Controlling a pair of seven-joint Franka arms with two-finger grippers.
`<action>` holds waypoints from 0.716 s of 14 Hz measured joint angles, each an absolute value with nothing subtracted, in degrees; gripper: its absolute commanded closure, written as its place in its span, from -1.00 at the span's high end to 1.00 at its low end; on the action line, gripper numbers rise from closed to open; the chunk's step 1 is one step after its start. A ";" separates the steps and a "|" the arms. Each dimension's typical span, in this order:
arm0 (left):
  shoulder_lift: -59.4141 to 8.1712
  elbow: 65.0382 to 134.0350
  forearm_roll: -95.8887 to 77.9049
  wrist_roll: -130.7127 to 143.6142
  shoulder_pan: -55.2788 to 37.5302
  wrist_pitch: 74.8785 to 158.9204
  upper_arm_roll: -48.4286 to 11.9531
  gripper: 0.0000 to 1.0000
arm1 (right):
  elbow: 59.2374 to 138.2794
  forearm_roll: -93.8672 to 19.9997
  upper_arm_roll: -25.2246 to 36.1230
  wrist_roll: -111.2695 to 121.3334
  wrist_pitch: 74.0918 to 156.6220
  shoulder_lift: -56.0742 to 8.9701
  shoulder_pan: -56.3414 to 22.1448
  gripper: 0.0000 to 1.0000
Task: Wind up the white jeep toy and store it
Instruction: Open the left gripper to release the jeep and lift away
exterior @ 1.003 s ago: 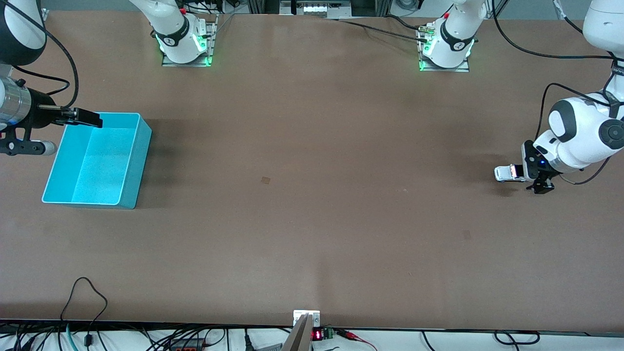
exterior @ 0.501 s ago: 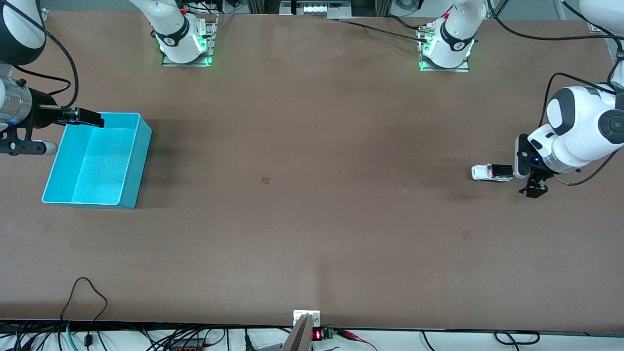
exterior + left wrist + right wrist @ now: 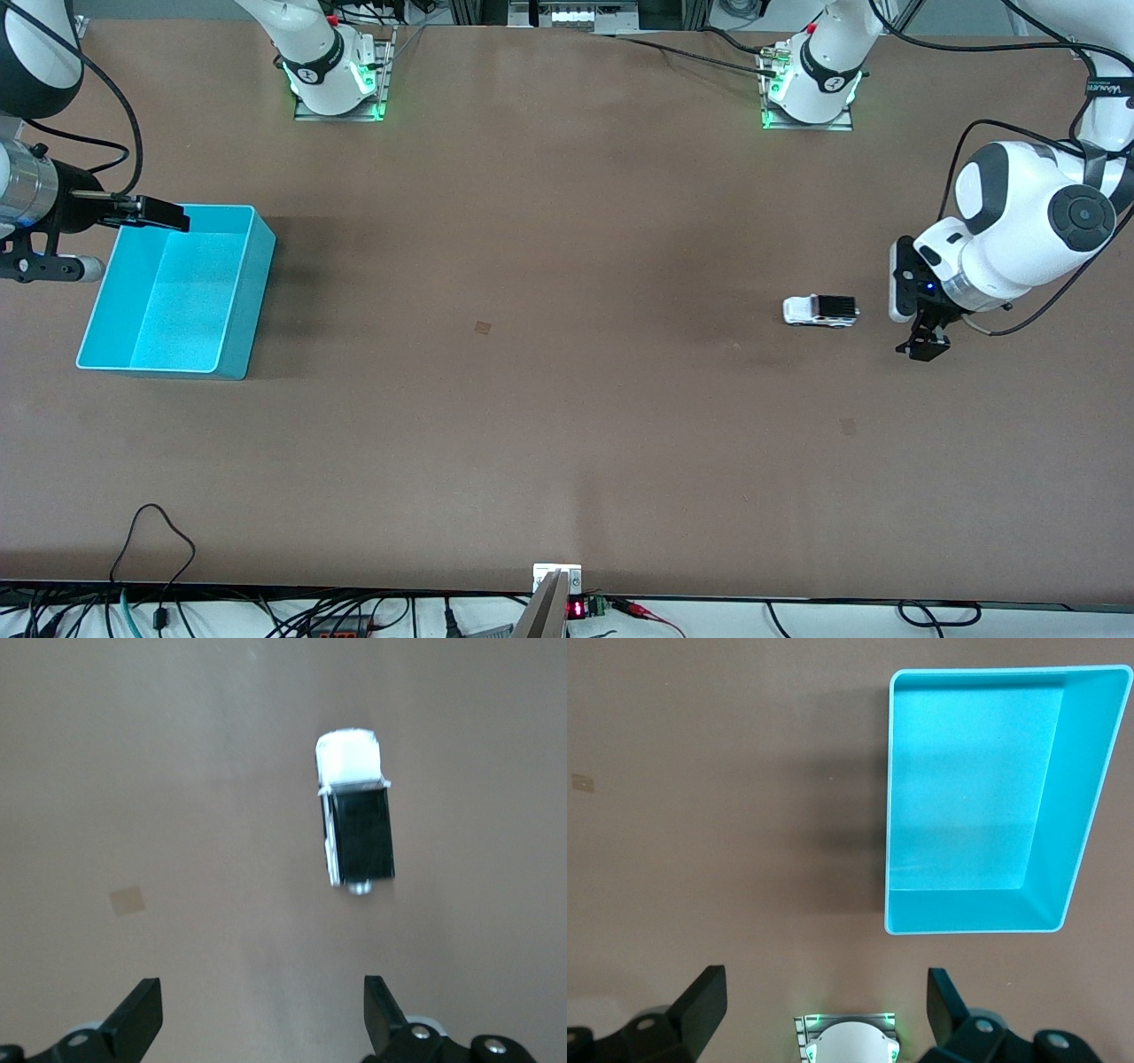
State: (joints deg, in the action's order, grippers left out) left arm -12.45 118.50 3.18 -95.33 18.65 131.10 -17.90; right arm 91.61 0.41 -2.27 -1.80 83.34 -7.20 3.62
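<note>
The white jeep toy (image 3: 820,310), white with a black roof, stands free on the brown table near the left arm's end. It also shows in the left wrist view (image 3: 355,819). My left gripper (image 3: 921,337) is open and empty, well above the table beside the jeep and apart from it, on the side toward the left arm's end; in its wrist view (image 3: 261,997) nothing lies between the fingers. The teal bin (image 3: 257,266) stands at the right arm's end and is empty (image 3: 1090,797). My right gripper (image 3: 164,215) is open and empty over the bin's rim and waits (image 3: 824,988).
A small brown patch (image 3: 483,328) marks the table's middle, and another (image 3: 848,426) lies nearer the front camera than the jeep. The arm bases (image 3: 337,80) (image 3: 811,89) stand along the table's top edge. Cables hang along the edge nearest the front camera.
The jeep has left my left gripper and rolled toward the right arm's end. The left gripper moved the same way, less far, so the gap grew. The right arm has not moved.
</note>
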 measured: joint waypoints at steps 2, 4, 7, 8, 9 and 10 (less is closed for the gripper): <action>-12.76 116.88 3.09 -88.71 16.69 128.88 -17.91 1.00 | 91.62 0.41 -2.27 -1.80 83.33 -7.20 3.62 1.00; -13.62 114.45 3.07 -81.08 14.63 126.25 -17.93 1.00 | 91.62 0.41 -2.27 -1.80 83.32 -7.20 3.62 1.00; -15.48 110.42 3.06 -69.91 12.92 123.66 -17.93 1.00 | 91.65 0.40 -2.27 -1.80 83.29 -7.20 3.62 1.00; -15.97 109.36 3.06 -66.27 12.80 123.33 -17.92 1.00 | 91.65 0.40 -2.27 -1.80 83.28 -7.20 3.62 1.00; -16.37 108.43 3.06 -62.80 12.77 123.24 -17.91 1.00 | 91.65 0.40 -2.27 -1.80 83.28 -7.20 3.62 1.00; -16.70 107.52 3.06 -59.26 12.74 123.21 -17.88 1.00 | 91.66 0.40 -2.27 -1.80 83.27 -7.20 3.62 1.00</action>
State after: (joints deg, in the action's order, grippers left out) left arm -16.70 107.52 3.06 -59.26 12.74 123.21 -17.88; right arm 91.66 0.40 -2.27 -1.80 83.27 -7.20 3.62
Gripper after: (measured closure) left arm 0.000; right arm 0.000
